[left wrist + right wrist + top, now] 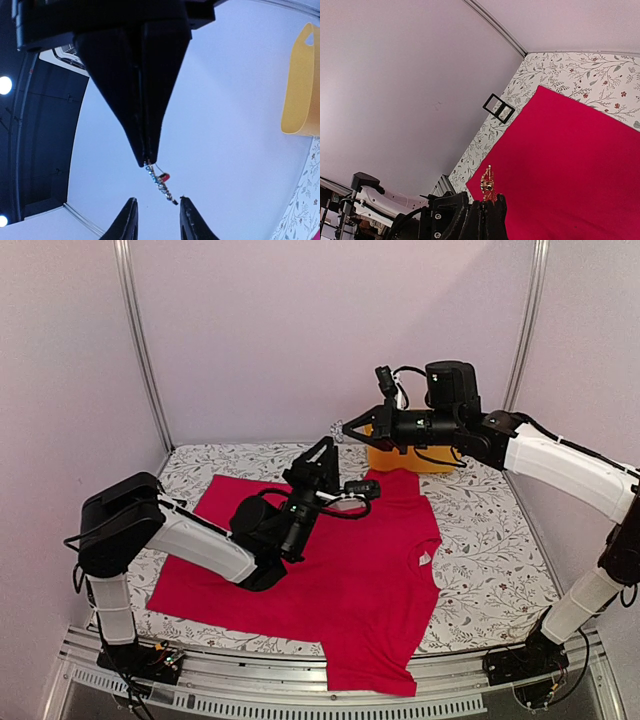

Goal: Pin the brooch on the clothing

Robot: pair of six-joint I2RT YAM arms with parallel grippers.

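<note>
The brooch [340, 433] is a tiny silvery cluster held in the air between the two gripper tips, above the far edge of the red-pink T-shirt [350, 560] spread on the table. My right gripper [347, 427] is shut on its upper end. In the right wrist view the brooch [488, 184] sticks out of the shut right gripper [492, 200], over the shirt [570, 160]. In the left wrist view the brooch [160, 182] hangs from the right gripper's tip [147, 157]. My left gripper [157, 199] points up at it, jaws narrowly apart, the brooch's lower end just above the gap.
A yellow container [420, 458] stands at the back right behind the shirt, and it shows as the yellow container [300, 90] at the right edge of the left wrist view. A small black double frame [498, 108] lies on the floral tablecloth [490, 540] near the shirt's edge.
</note>
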